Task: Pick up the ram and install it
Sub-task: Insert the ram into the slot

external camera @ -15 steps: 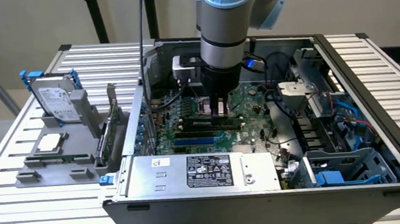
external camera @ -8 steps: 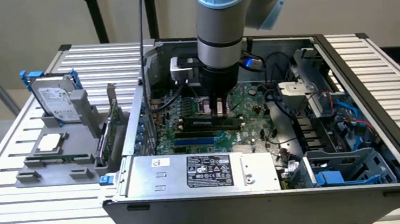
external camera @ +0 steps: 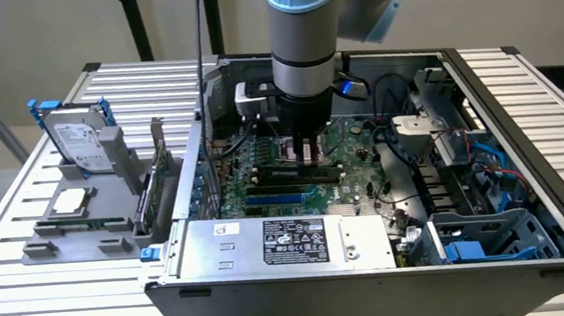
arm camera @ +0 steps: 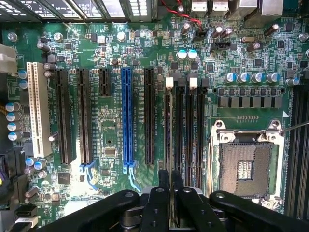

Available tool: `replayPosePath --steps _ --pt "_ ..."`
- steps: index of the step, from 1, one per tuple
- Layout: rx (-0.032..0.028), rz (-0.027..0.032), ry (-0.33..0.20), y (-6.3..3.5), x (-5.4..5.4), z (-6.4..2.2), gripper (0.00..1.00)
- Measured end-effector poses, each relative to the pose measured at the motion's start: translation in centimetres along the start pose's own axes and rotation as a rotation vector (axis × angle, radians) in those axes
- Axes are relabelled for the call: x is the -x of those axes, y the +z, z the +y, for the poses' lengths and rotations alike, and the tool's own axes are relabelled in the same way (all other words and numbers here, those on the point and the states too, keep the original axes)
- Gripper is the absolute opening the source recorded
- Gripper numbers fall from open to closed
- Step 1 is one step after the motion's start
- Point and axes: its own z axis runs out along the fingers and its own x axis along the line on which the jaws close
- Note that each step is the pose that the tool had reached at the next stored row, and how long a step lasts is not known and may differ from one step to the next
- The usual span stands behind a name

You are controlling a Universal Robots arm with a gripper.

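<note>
the claw (arm camera: 170,203) is pinched almost together on the ram (arm camera: 167,140), which in the wrist view shows edge-on as a thin dark blade running straight out from between the fingertips (arm camera: 164,180). the ram's long axis lies along the length of the memory slots (arm camera: 186,130) on the motherboard (arm camera: 111,145), and it sits over the slot nearest the black expansion slots, by the white latch (arm camera: 169,82). whether its lower edge is already in the slot or just above it cannot be told. that line-up, blade parallel to slot and directly above it, is the relation the work hangs on; it looks true, with no visible skew. beside the slots lies the open processor socket (arm camera: 246,166), and on the other side the blue slot (arm camera: 126,118).

the exterior view shows what the wrist camera cannot: the arm (external camera: 303,49) standing upright, reaching down into the open computer case (external camera: 374,272) with the claw (external camera: 309,149) low over the board. it also shows, on the exterior view's left, a grey holder (external camera: 83,221) on the tabletop (external camera: 29,303) carrying a hard drive (external camera: 82,145). the ram itself cannot be made out there.
</note>
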Motion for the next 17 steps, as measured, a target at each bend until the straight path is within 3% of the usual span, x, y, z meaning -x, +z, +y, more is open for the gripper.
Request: replayPosePath --steps 8,17 --pt "-0.0106 -0.0001 0.000 -0.37 0.00 0.30 0.13" --pt "-0.0468 -0.0007 -0.001 -0.41 -0.01 0.98 0.13"
